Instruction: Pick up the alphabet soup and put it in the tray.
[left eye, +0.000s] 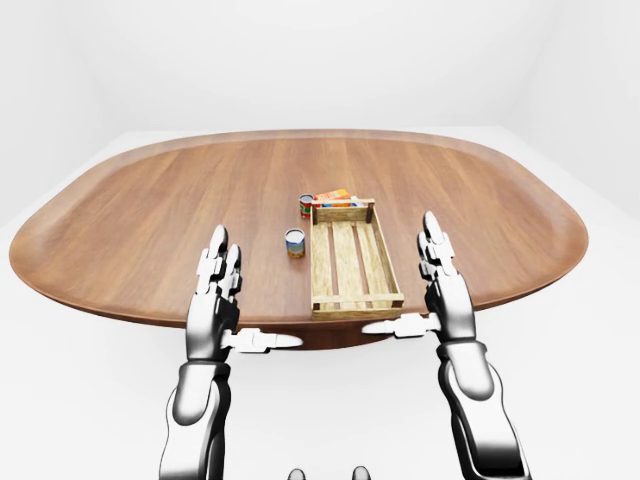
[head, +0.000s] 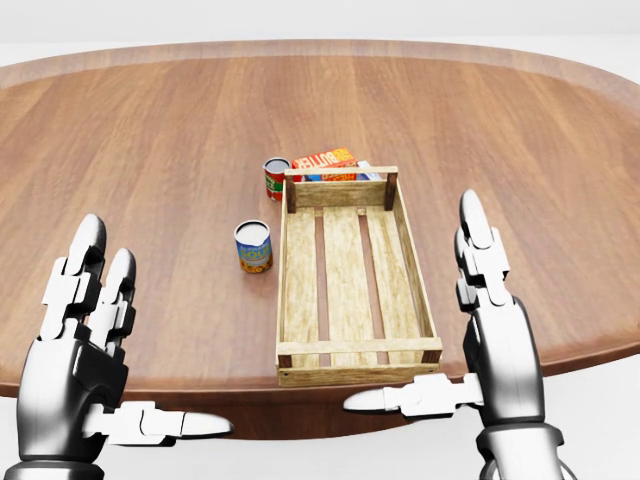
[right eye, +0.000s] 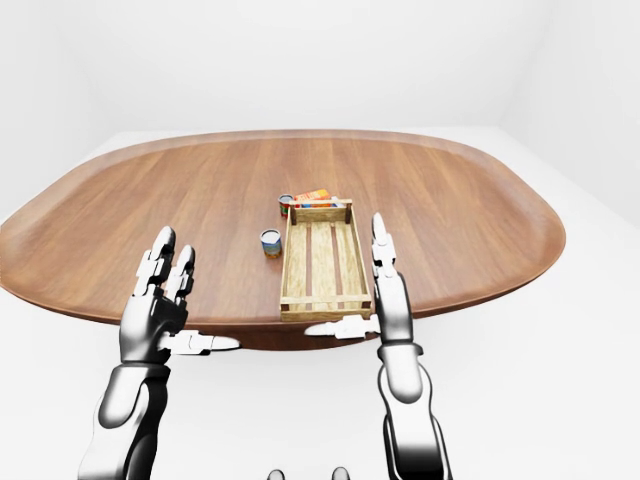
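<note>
A can with a blue and yellow label (head: 253, 246) stands upright on the wooden table (head: 130, 150), just left of the slatted wooden tray (head: 355, 275). A second can with a red label (head: 276, 178) stands by the tray's top-left corner; I cannot read either label. The tray holds nothing. My left hand (head: 150, 330) hovers open at the table's near edge, below and left of the blue can. My right hand (head: 412, 305) is open too, beside the tray's bottom-right corner, its thumb pointing left under the tray's near end. Neither hand touches anything.
An orange and red butter box (head: 325, 160) lies against the top end of the tray, next to the red can. The oval table (left eye: 130, 230) stretches wide to both sides; around it are a white floor and white walls.
</note>
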